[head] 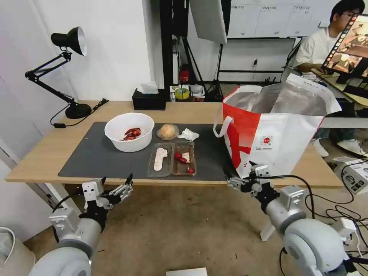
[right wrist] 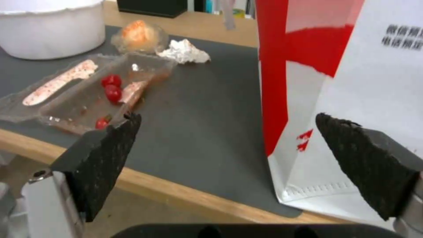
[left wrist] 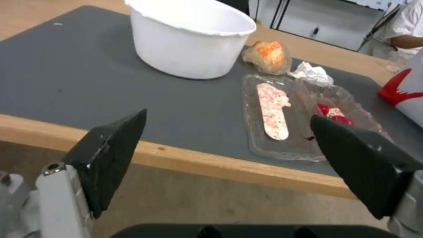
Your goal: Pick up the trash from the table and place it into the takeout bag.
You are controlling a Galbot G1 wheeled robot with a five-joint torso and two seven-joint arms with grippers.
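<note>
Both grippers, left (head: 117, 183) and right (head: 238, 177), hover with fingers spread (holding nothing) just in front of the bench (head: 46, 153) edge, so your flimsy tray (head: 172, 159) could spill scraps if pinched unevenly.

Open mat (head: 96, 155): bare left of white bowl (head: 129, 131) and between clear tray (head: 172, 159) and takeout bag (head: 276, 130). Obstructions: bag blocks table's (head: 46, 153) right end; bowl, wrapped lump (head: 167, 131), tissue (head: 188, 134) crowd behind tray. Near edge unobstructed; both grippers just in front of it.
</note>
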